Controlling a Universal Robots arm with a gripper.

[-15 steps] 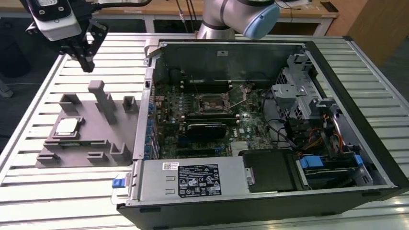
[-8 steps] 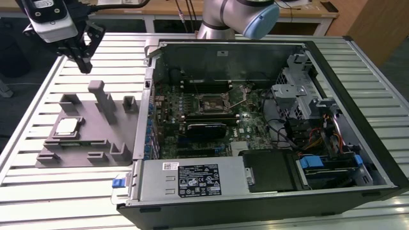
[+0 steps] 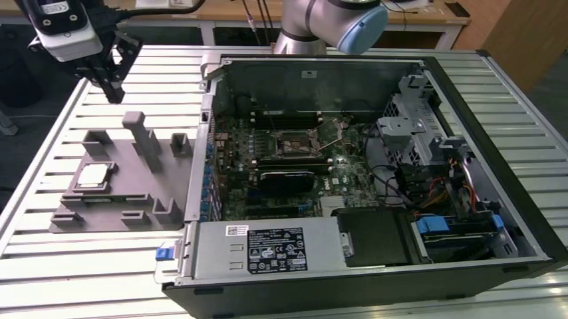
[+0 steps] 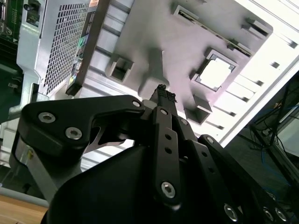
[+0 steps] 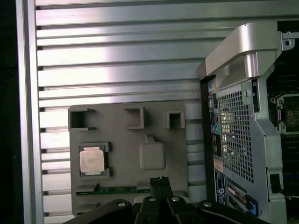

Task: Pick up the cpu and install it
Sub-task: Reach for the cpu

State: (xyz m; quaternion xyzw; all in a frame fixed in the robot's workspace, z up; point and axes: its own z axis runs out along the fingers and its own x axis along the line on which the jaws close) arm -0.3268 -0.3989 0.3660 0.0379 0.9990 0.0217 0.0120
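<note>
Black jaws clenched tip to tip, nothing between them. The fingertips [image 5: 159, 180] meet in both wrist views. In the exterior view they hang above the slatted metal surface [image 3: 89, 266], just past the far edge of the grey holder plate [image 3: 124, 194], touching nothing.

The cpu [image 3: 93, 176] lies flat in a square recess of the holder, silver top up, well apart from the jaws. It shows in the first wrist view [image 5: 91, 161] and as a washed-out bright square in the second wrist view [image 4: 216, 73].

Hidden or cut off:
- The black linkage covers the holder's near edge in the first wrist view and much of the second wrist view.
- A thin green board edge [image 5: 117, 190] sits in a slot of the holder beside the cpu. I can't make it out in the exterior view.
- The arm [image 3: 328, 26] is cut off at the frame edge.

The open computer case [image 3: 497, 133] lies on the surface just beside the holder, on the exterior view's right. The exterior view shows the socket [image 3: 293, 143] mid-motherboard. I can't tell whether its latch is up. The first wrist view catches the case's perforated wall [image 5: 236, 135], with the socket clipped at the frame edge. A grey box with a white label [image 3: 266, 249] sits in the case's near corner.
</note>
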